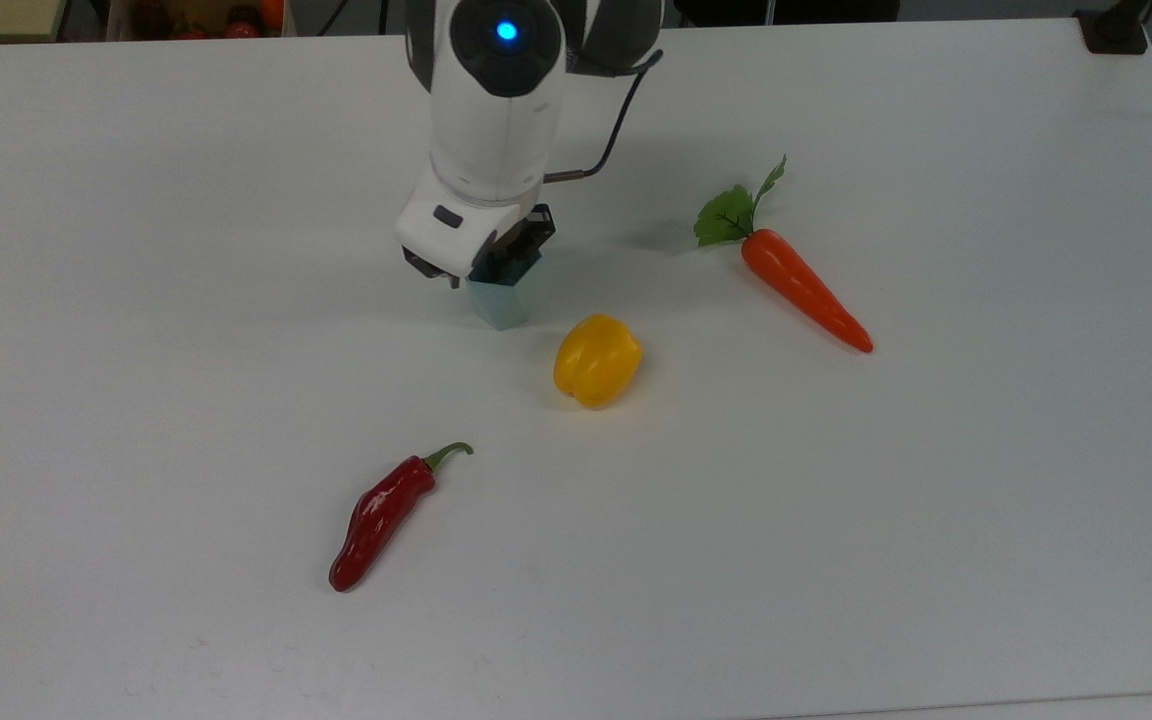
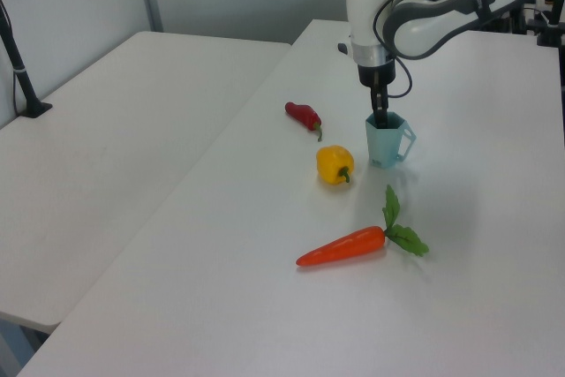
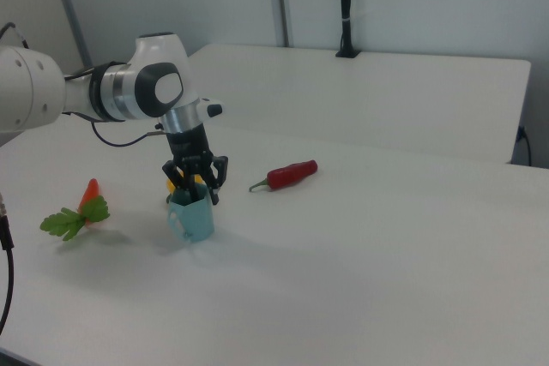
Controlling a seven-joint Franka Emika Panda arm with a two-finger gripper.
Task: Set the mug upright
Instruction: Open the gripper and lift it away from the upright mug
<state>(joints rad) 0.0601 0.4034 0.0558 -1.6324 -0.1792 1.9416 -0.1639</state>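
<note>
mug [image 2: 385, 141] upright on table [image 1: 836, 520] | gripper [image 3: 196, 188] opening at its rim | yellow pepper [image 1: 597, 360] near

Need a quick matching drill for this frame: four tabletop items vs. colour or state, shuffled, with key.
Items:
1. mug
2. bell pepper
3. carrot
4. chili

Descriptions:
A. dark red, green stem
B. pale teal, standing upright, gripper at its rim
C. orange, green leaves at one end
D. yellow, between mug and chili in the left view

Pairs: 1-B, 2-D, 3-C, 4-A
</note>
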